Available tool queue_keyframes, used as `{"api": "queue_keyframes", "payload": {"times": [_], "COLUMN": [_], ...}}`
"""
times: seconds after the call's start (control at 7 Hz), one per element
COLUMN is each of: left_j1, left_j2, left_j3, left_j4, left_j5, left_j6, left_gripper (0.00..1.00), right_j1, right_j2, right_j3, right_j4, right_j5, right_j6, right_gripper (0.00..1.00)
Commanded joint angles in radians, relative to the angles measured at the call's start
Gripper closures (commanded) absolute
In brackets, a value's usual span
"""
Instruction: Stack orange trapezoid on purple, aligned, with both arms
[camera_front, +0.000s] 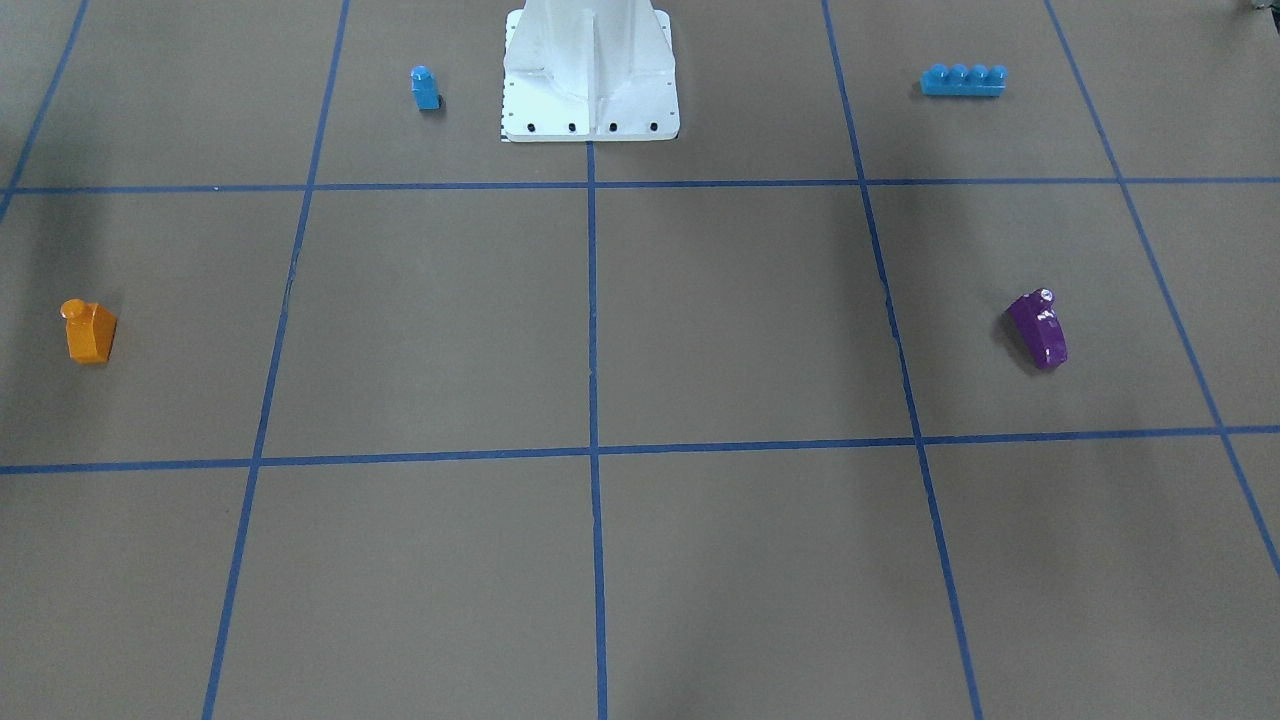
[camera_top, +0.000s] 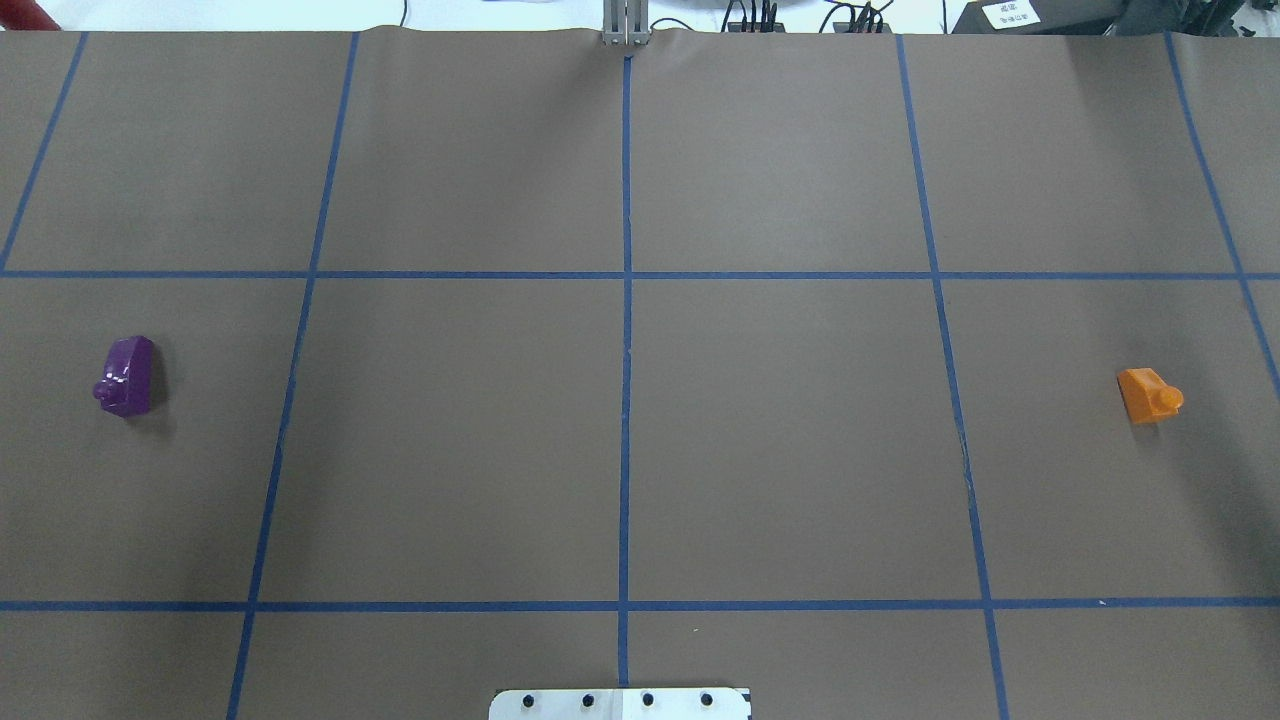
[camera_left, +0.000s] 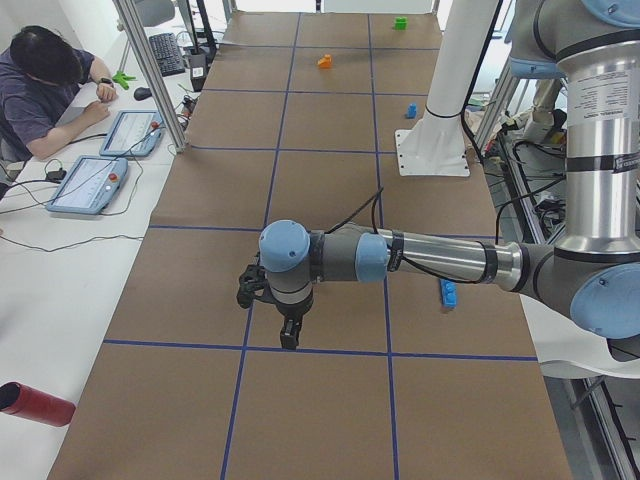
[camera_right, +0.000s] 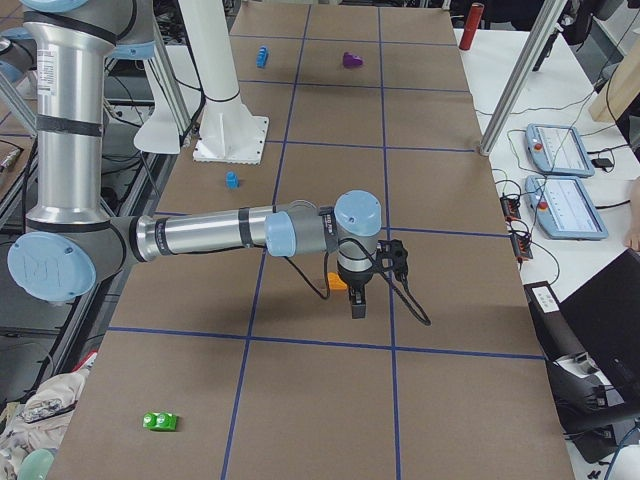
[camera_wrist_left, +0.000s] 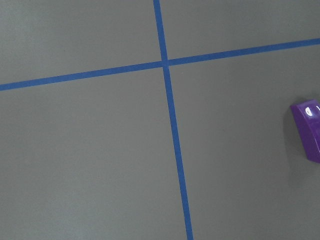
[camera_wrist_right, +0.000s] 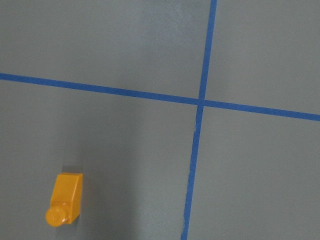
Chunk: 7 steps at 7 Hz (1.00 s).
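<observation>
The orange trapezoid (camera_top: 1150, 395) is a small glossy brick with one sloped face and a single round stud. It rests on the brown table cover (camera_top: 780, 450) in the middle row of the blue tape grid (camera_top: 626, 400), in the outer cell on the robot's right side. The purple (camera_top: 127, 375), a glossy brick of like size with bright highlights, rests in the same row in the outer cell on the robot's left side, well apart from the orange trapezoid. Nothing touches either brick in the front-facing and overhead views. In the right wrist view the orange trapezoid sits in the lower left corner with its stud toward the bottom edge. In the left wrist view the right edge cuts off the purple, so only one end shows. The right gripper (camera_right: 358, 305) points down at the table on the right arm (camera_right: 210, 232) and hides part of the orange trapezoid in the right side view. The left gripper (camera_left: 288, 338) points down likewise on the left arm (camera_left: 430, 258), and the purple cannot be made out in the left side view. Both grippers show only in the side views, so whether their jaws are spread or pressed together cannot be told. A small blue single-stud brick (camera_front: 425, 88) and a long blue four-stud brick (camera_front: 963, 80) stand on either side of the white pedestal base (camera_front: 590, 75).
</observation>
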Motion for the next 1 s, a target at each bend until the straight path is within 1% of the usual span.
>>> {"api": "queue_keyframes", "payload": {"times": [0.0,0.14,0.29,0.43,0.57,0.71,0.86], "left_j1": [0.002,0.000,0.000,0.000,0.003,0.006,0.006], "left_j2": [-0.002,0.000,0.000,-0.016,-0.038,-0.074,-0.069], "left_j3": [-0.001,-0.033,-0.063,-0.073,-0.097,-0.088,-0.087], "left_j4": [-0.002,-0.002,0.000,-0.003,-0.011,-0.056,-0.066], "left_j5": [0.001,0.001,0.011,0.008,0.009,0.003,0.000], "left_j6": [0.000,0.000,0.000,-0.009,-0.012,-0.014,-0.017], "left_gripper": [0.00,0.00,0.00,0.00,0.00,0.00,0.00], "right_j1": [0.000,-0.002,-0.012,-0.023,-0.038,-0.064,-0.112], "right_j2": [0.003,0.012,0.017,0.018,0.032,0.047,0.078], "right_j3": [0.003,0.009,0.011,0.012,0.037,0.029,0.023], "right_j4": [0.000,0.002,0.039,0.108,0.159,0.163,0.167], "right_j5": [0.001,0.001,-0.002,0.002,0.002,-0.004,-0.017], "right_j6": [0.000,0.000,0.003,0.023,0.026,0.028,0.029], "right_gripper": [0.00,0.00,0.00,0.00,0.00,0.00,0.00]}}
